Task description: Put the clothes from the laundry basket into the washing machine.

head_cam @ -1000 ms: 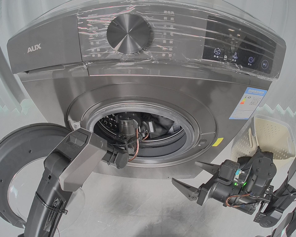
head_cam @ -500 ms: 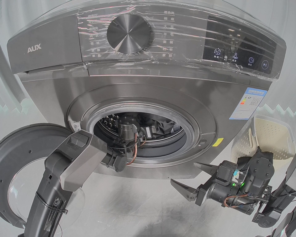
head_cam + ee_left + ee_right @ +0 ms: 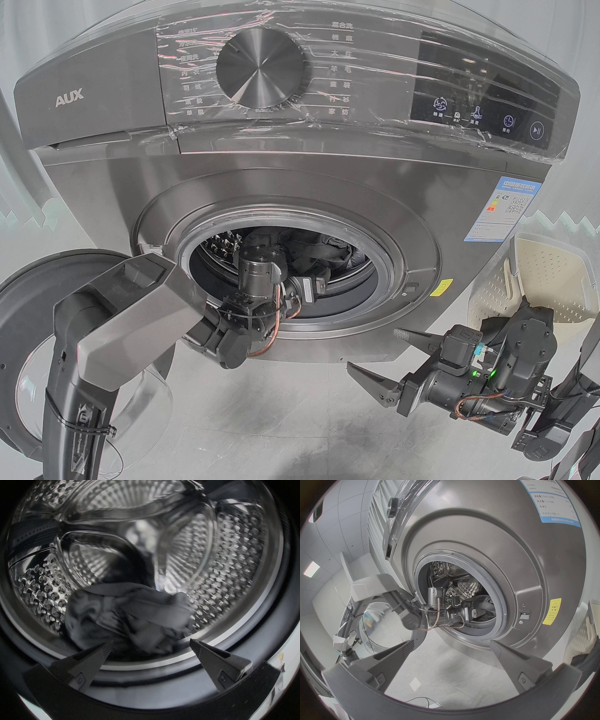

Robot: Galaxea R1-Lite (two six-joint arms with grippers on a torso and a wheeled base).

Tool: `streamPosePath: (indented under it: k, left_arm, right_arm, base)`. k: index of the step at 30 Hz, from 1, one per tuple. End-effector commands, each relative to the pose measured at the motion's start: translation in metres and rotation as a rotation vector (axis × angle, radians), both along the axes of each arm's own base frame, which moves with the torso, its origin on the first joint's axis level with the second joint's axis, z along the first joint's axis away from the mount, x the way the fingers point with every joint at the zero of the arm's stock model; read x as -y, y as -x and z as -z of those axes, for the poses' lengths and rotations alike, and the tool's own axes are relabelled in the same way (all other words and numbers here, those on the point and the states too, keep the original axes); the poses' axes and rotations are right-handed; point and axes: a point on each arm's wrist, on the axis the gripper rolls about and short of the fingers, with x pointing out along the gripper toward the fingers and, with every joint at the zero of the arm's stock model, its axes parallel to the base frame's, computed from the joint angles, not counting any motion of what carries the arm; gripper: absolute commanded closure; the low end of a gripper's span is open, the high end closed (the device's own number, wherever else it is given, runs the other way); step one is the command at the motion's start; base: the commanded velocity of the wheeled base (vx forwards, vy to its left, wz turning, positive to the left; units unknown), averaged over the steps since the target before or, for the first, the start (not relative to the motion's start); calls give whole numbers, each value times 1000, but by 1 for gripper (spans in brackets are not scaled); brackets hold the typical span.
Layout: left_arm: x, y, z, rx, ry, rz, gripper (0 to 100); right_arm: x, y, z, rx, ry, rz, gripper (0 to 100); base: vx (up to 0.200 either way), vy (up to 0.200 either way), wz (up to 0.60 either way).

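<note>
Facing a grey front-loading washing machine (image 3: 300, 181), control panel wrapped in clear film (image 3: 350, 81), round door (image 3: 37, 300) swung wide to the machine's left. Inside the machine's drum (image 3: 218, 558), low against the perforated steel wall, a dark crumpled garment (image 3: 131, 617) (blurred, so no telling how many pieces). At the machine's rubber-sealed mouth, pointing in at that garment, the left gripper (image 3: 150, 643): jaws spread wide, nothing between them, fingertips clear of the cloth. In front of the machine and toward its right, low above the floor, the right gripper (image 3: 375, 350): likewise spread wide and empty, aimed toward the machine's opening. Beside the machine's right front corner, a cream perforated laundry basket (image 3: 550, 275), with a dark shape at its near edge partly hidden behind the right arm; cannot tell what. On the machine's front, right of the opening, a blue-and-white label (image 3: 500, 209) and a small yellow sticker (image 3: 441, 287). Under and before the machine, a pale grey mottled floor (image 3: 269, 406), with a small white slip (image 3: 415, 683) and a thin cable (image 3: 425, 700) lying on it. Beyond the machine's left side, a white tiled wall (image 3: 347, 520) and a lit ceiling panel (image 3: 311, 569).
</note>
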Motion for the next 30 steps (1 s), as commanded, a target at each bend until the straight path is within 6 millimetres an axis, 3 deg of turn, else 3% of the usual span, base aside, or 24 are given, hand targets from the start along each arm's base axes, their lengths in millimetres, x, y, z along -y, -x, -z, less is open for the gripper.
streamPosePath:
  k: [1, 4, 6, 9, 15, 21, 26, 30]
  left_arm:
    - [0, 64, -36, 17, -9, 108, 0]
    - [-2, 79, -36, 30, -24, 133, 0]
    - [-4, 104, -36, 27, -31, 178, 0]
    - [-9, 127, -39, 25, -31, 230, 0]
    - [-27, 173, -58, 39, -18, 299, 0]
    - [-60, 229, -83, 69, 6, 347, 0]
    - [-90, 255, -93, 102, 16, 326, 0]
    - [-104, 263, -92, 110, 2, 290, 0]
  right_arm:
    - [0, 1, 0, -1, 1, -2, 0]
    - [1, 2, 0, -2, 2, -2, 0]
    - [1, 2, 1, -6, 6, -2, 0]
    - [3, 2, 1, -6, 6, 1, 0]
    - [6, 5, 0, -8, 8, 2, 0]
    - [16, 17, -6, 4, -3, 1, 0]
    - [33, 28, -21, 46, -39, 42, 0]
    - [47, 39, -33, 87, -75, 83, 0]
  base:
    - [0, 0, 0]
    - [0, 0, 0]
    - [0, 0, 0]
    - [0, 0, 0]
    - [0, 0, 0]
    - [0, 0, 0]
    - [0, 0, 0]
    - [-150, 0, 0]
